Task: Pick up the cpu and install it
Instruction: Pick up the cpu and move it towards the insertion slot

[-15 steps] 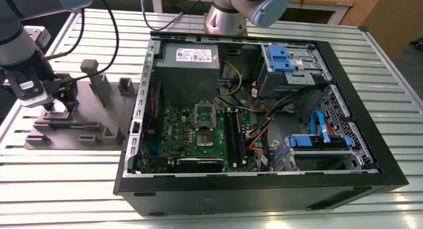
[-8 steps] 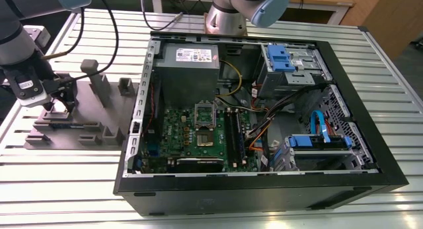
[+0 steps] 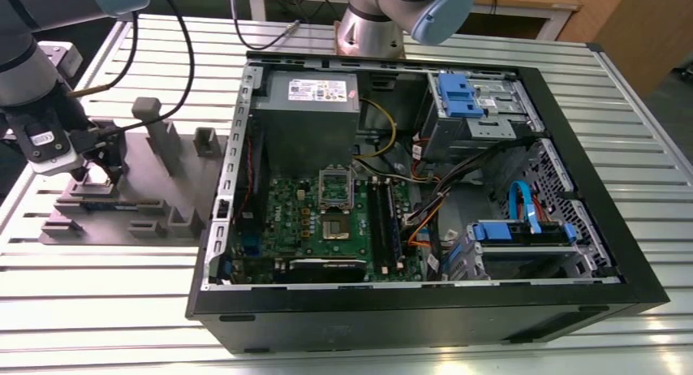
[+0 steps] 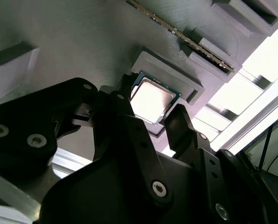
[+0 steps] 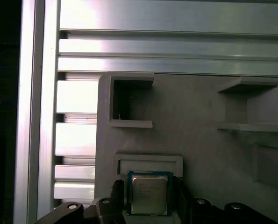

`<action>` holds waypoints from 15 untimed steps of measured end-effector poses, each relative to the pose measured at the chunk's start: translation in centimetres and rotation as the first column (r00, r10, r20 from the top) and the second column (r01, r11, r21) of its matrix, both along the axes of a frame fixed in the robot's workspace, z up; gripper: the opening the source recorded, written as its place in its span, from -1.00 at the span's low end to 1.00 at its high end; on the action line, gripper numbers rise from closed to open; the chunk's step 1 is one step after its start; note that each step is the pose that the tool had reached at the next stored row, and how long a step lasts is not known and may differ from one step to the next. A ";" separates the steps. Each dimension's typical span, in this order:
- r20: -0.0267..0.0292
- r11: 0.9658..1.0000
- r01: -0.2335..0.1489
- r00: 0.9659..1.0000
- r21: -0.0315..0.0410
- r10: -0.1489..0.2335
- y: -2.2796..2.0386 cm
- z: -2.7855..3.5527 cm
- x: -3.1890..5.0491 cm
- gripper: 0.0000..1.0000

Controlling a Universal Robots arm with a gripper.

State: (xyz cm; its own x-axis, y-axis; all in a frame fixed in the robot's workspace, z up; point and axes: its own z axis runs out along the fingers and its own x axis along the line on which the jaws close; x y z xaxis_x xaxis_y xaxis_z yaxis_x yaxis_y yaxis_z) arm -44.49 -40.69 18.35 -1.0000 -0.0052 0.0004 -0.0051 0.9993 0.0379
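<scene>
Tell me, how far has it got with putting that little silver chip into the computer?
Early on. Nothing looks installed: the small silver-grey square cpu lies in its recess on the grey plastic holder, outside the open black computer case. In hand: the end effector is down at the chip. Left: the lift, the carry and the seating on the green circuit board.
</scene>
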 end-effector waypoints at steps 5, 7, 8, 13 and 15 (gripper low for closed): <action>0.000 1.000 0.000 1.000 0.000 0.000 0.00 0.00 0.01 -0.06; 0.000 1.000 0.000 1.000 0.000 0.000 0.01 0.00 0.02 -0.06; 0.000 1.000 0.000 1.000 0.000 0.000 0.00 0.00 0.02 -0.06; 0.000 1.000 0.000 1.000 0.000 0.000 0.01 0.12 0.03 -0.06; 0.000 1.000 0.000 1.000 0.000 0.000 0.00 0.33 0.03 -0.06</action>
State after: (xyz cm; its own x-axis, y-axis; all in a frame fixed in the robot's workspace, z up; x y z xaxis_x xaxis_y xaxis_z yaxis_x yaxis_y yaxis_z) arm -44.47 -40.69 18.68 -1.0000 -0.0051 0.0003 -0.0051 0.9993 0.0379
